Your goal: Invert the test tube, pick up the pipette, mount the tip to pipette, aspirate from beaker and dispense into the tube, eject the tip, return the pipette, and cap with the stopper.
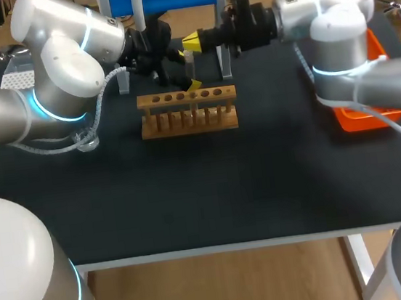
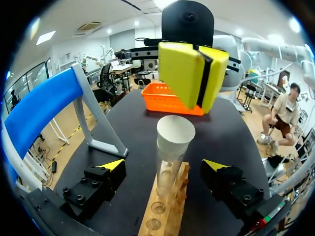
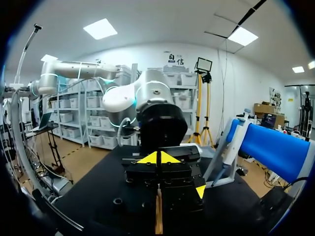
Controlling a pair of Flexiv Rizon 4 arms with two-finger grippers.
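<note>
– Where is the left pincer (image 2: 165, 167)?

– Its fingers are spread, one to each side of the clear test tube with the white top (image 2: 173, 140), and neither touches it. The tube stands upright in a hole of the pale wooden rack (image 2: 169, 209), near the back of the black table (image 1: 213, 192).

– And the right pincer (image 2: 193, 73)?

– Pressed together, with nothing visible between its yellow tips. It hangs just over the tube's top, and I cannot tell if it touches.

– Which step, then?

– I judge this is work on the tube itself, but it fits two stages: turning the tube upright into the rack, or seating the stopper at the end. The white top might be a flared mouth or a stopper, and I cannot say which.

– What does the next move call for?

– Either way, the tube has to stay vertical in its hole. It is thin and light, so a sideways nudge from either pincer could tip it.
</note>
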